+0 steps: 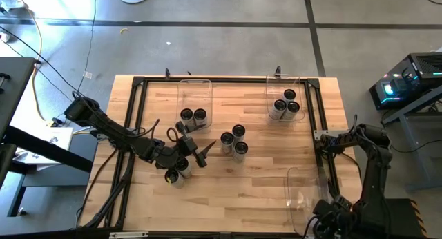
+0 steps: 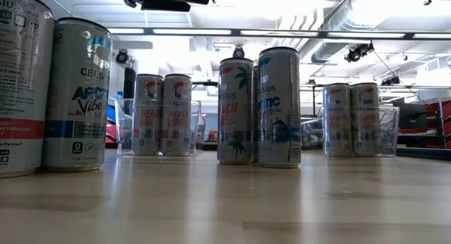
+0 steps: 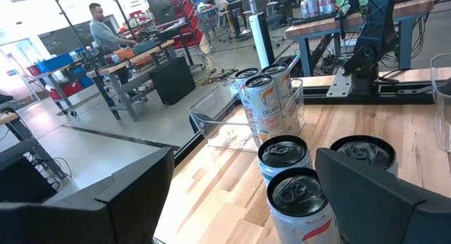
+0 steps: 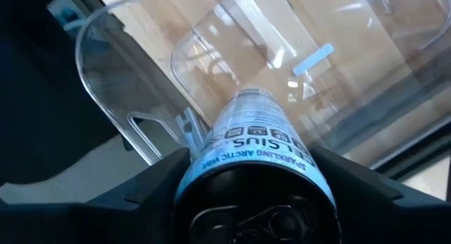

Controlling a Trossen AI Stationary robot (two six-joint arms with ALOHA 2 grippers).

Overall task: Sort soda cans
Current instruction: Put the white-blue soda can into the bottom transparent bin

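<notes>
Soda cans stand upright on the wooden table: three in the middle [image 1: 235, 140], two at the near left [image 1: 177, 171], two in the far-left clear bin [image 1: 193, 116] and three in the far-right clear bin [image 1: 286, 104]. My left gripper [image 1: 200, 148] hangs open and level above the table, pointing at the middle three [image 3: 299, 194] and touching none of them. My right gripper [image 4: 257, 194], at the near right corner [image 1: 330, 220], points down and is shut on another soda can [image 4: 246, 142] over a clear bin [image 4: 134, 82]. My right gripper pinches the can between its two fingers [image 4: 162, 177], on opposite sides of its wall just below the dark top [image 4: 211, 149]. The fingers come from above, pointing down. The can hangs upright below them, with its lower end inside the clear bin's outline; whether it rests on the bin's floor I cannot tell.
A black metal frame [image 1: 228, 80] runs round the table's work area. The third clear bin [image 1: 298, 194] stands at the near right edge, by the right arm. Bare wood lies between the middle cans and that bin. Beyond the table a person [image 3: 106, 29] stands at workbenches.
</notes>
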